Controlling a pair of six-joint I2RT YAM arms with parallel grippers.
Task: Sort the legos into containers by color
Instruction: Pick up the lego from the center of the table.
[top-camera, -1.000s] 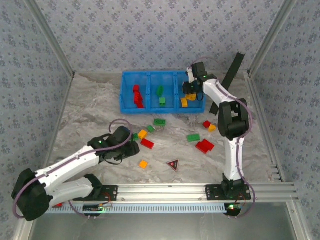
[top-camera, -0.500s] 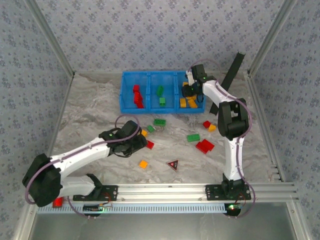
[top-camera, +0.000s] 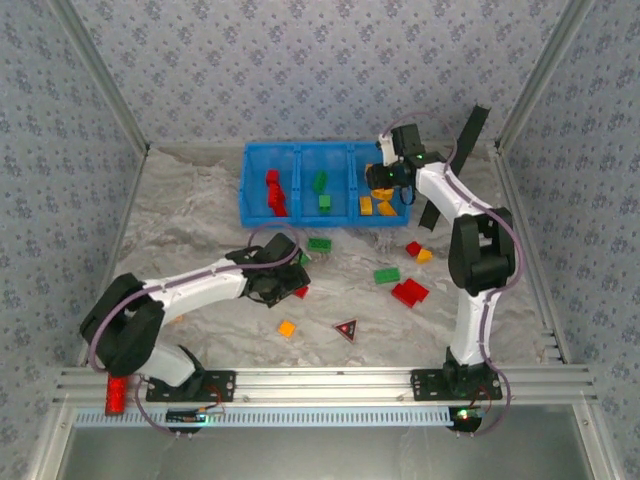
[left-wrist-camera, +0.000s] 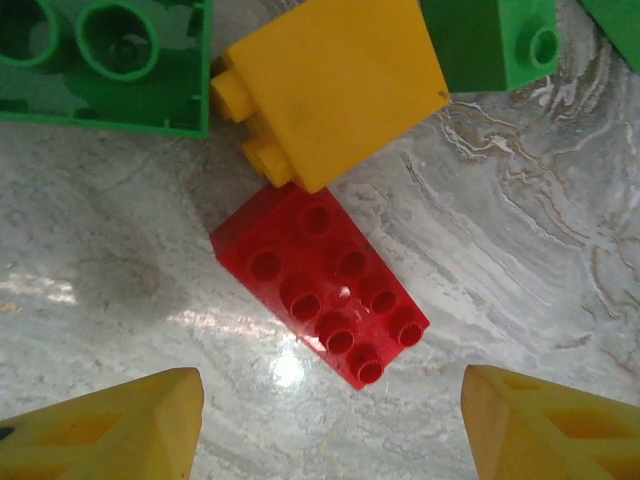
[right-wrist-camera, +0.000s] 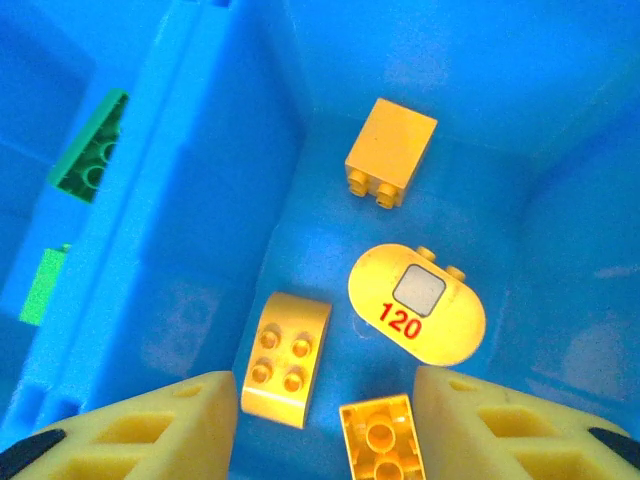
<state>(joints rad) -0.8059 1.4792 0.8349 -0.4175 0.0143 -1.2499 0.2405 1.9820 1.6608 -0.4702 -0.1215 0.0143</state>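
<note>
Red studs up, a red brick (left-wrist-camera: 320, 295) is framed between the spread fingers of the left gripper (left-wrist-camera: 330, 400), which hangs open and empty just above the marbled table (left-wrist-camera: 520, 230). A yellow brick (left-wrist-camera: 330, 85) is seen touching its far end, with a green brick (left-wrist-camera: 105, 60) just beside that. Picking up this red piece is judged to be the step in hand. A slight wrist turn, a straight descent and a squeeze clear of the yellow neighbour would be called for. A carry to the left compartment of the tray (top-camera: 300, 221), where other red bricks (top-camera: 273, 193) are gathered, would follow. Over the right compartment, the right gripper (right-wrist-camera: 325, 385) is held open, nothing in it, above four yellow pieces (right-wrist-camera: 450, 325).
</note>
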